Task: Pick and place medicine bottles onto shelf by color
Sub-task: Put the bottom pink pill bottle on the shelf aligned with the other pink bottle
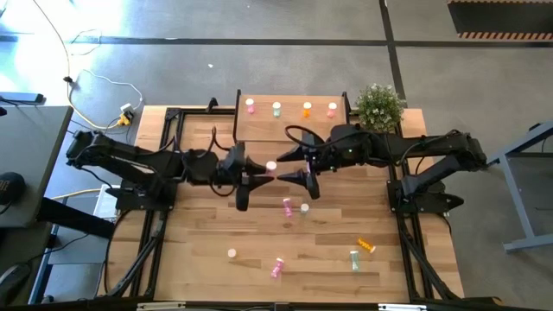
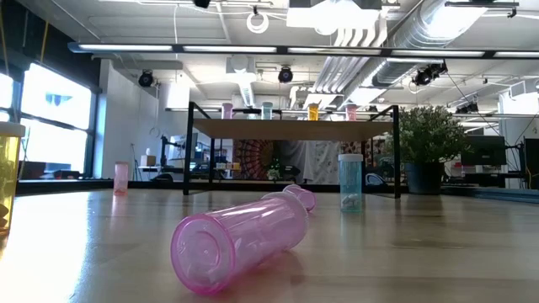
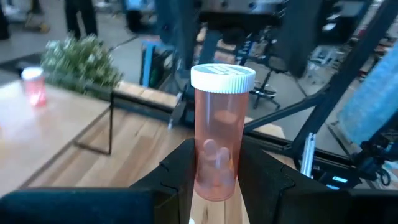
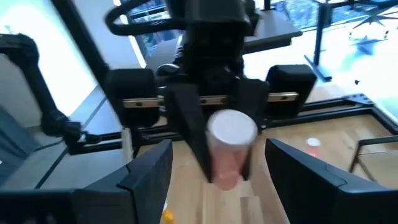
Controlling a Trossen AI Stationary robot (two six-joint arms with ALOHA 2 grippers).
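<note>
My left gripper (image 1: 257,175) is over the middle of the table, shut on a salmon-red medicine bottle (image 3: 216,143) with a white cap (image 1: 271,165). My right gripper (image 1: 299,169) faces it from the right, open, its fingers (image 4: 149,177) wide apart and just short of the bottle (image 4: 229,146). The shelf (image 1: 289,128) stands at the far edge. On it stand a pink bottle (image 1: 251,106), a green one (image 1: 277,109), an orange one (image 1: 307,109) and a salmon one (image 1: 332,109). Several more bottles lie or stand on the table nearer me, among them a pink one (image 1: 288,206). My left gripper pinches the bottle's lower half (image 3: 214,177) between its two fingers (image 3: 177,177). The fingers come about level from the table's left and lie across the bottle. The bottle stands cap up above the fingers, lifted clear of the table.
A potted plant (image 1: 378,105) stands at the shelf's right end. Loose bottles on the near half: two pink ones (image 1: 277,267), two green ones and two orange ones. Black frame rails (image 1: 164,164) run along the table's sides.
</note>
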